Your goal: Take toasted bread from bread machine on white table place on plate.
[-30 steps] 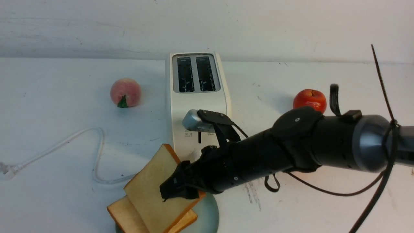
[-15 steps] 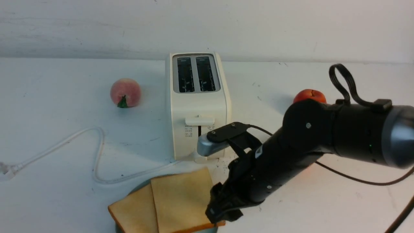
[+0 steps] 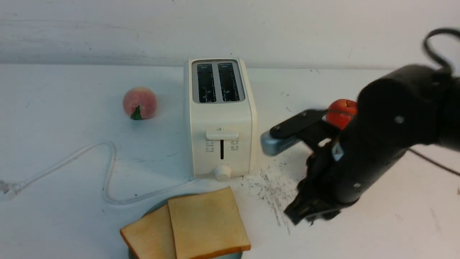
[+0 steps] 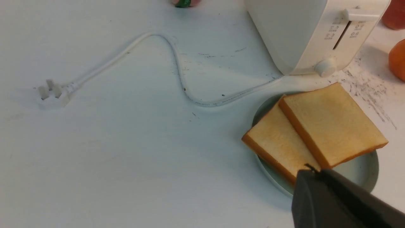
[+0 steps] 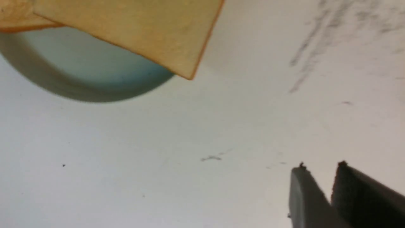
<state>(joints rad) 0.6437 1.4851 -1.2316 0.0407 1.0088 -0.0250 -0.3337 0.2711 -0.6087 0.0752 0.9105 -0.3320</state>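
Note:
Two slices of toasted bread lie on the plate (image 3: 157,208) at the front. The upper slice (image 3: 206,223) rests flat, overlapping the lower slice (image 3: 147,237). Both show in the left wrist view (image 4: 332,123) (image 4: 278,142) on the plate (image 4: 364,171). The bread machine (image 3: 221,115) stands behind them with both slots empty. My right gripper (image 3: 300,216) is to the right of the plate, apart from the bread; its jaws (image 5: 321,166) are slightly open and empty. My left gripper (image 4: 313,169) is shut and empty over the plate's near edge.
The white power cord (image 3: 107,169) loops across the white table (image 3: 54,216) left of the toaster. A peach (image 3: 139,102) sits at the back left. A red apple (image 3: 339,109) is partly hidden behind my right arm. An orange round thing (image 4: 399,60) shows right of the toaster.
My right gripper let go of the upper slice, which dropped from tilted to flat on the lower slice. The right arm drew back to the right, away from the plate.

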